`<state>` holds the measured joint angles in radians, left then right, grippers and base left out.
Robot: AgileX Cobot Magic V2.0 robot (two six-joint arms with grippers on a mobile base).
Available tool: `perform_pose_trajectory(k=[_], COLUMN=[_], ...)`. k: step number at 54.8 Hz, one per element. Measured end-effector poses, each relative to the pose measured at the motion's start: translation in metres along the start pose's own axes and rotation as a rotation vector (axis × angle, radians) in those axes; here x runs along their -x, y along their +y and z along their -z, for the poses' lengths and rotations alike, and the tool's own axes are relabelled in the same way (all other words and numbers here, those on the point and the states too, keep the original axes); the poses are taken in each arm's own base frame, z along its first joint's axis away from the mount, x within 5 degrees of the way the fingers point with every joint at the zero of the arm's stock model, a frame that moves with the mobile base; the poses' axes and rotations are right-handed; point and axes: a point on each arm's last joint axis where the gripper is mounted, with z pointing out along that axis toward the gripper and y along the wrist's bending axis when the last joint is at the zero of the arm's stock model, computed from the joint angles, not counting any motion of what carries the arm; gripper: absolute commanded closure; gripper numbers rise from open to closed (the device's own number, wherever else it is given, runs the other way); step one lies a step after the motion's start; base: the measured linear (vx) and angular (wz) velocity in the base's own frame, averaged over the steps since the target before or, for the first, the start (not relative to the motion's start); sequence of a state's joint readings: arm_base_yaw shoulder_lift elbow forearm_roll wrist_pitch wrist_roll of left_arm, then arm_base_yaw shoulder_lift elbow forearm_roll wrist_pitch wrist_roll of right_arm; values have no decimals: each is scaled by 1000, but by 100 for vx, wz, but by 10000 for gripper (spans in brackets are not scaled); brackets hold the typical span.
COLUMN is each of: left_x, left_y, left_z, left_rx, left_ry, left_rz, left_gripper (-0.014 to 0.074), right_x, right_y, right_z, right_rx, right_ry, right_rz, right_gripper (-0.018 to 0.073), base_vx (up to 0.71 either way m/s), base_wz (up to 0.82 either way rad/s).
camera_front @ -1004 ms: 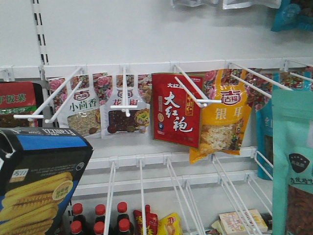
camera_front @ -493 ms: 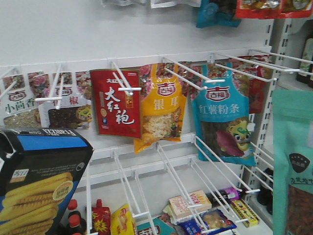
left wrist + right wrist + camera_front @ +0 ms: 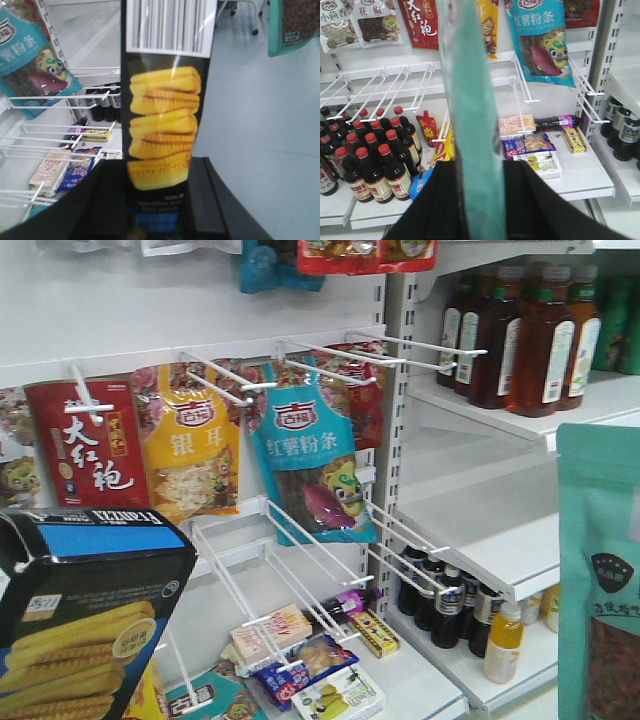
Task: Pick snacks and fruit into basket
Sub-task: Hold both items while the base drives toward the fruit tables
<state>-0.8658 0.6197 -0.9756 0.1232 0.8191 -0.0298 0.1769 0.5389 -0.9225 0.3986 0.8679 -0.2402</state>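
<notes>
While both arms face the shop shelf (image 3: 470, 510), the left gripper (image 3: 156, 200) is clamped on the black biscuit box (image 3: 165, 125), which stands upright between its fingers with the barcode end on top. Same deal for the right gripper (image 3: 479, 200), pinching the teal pouch (image 3: 470, 100) edge-on. Behind them a red packet (image 3: 85, 445), a yellow packet (image 3: 195, 455) and a blue packet (image 3: 315, 470) hang on hooks, with dark bottles (image 3: 520, 335) along the upper right edge.

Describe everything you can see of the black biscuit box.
The black biscuit box looks like glossy cardboard, with a blue panel, upside-down Franzzi lettering, pictured yellow ridged biscuit sticks and a white barcode patch. It hangs tilted in the air before the shelves, touching only the left claw, whose jaws clamp one end.
</notes>
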Motion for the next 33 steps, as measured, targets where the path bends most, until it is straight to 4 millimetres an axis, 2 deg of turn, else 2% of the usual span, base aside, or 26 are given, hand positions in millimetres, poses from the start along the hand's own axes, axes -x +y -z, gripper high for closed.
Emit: perform_pose_trajectory(k=[33], left_x=[0], left_y=[0], left_z=[0], left_rx=[0], left_ry=[0], left_rz=[0], left_gripper=[607], right_x=[0], right_y=[0], right_z=[0], right_rx=[0], right_ry=[0], right_rz=[0], right_gripper=[566], base_vx=[-12], base_wz=[-45])
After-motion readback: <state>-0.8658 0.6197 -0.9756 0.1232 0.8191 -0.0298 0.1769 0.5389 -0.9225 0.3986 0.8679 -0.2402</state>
